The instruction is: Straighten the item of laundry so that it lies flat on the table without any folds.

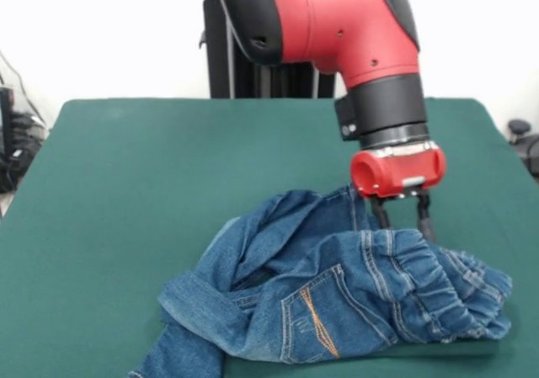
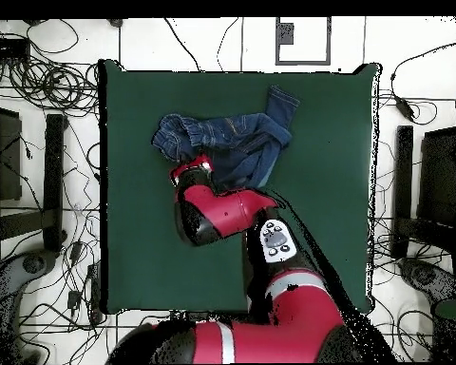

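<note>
Crumpled jeans [image 1: 337, 294] beneath spread fingers [image 1: 402, 218]

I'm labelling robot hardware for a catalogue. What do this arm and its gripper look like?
The arm has glossy red rounded shells with black joint sections and small dark holes in the red casing. A black cylindrical wrist with a silver ring leads to the gripper: a red rounded block carrying two thin dark fingers. From overhead, a white panel with dark buttons sits on one arm link.
</note>
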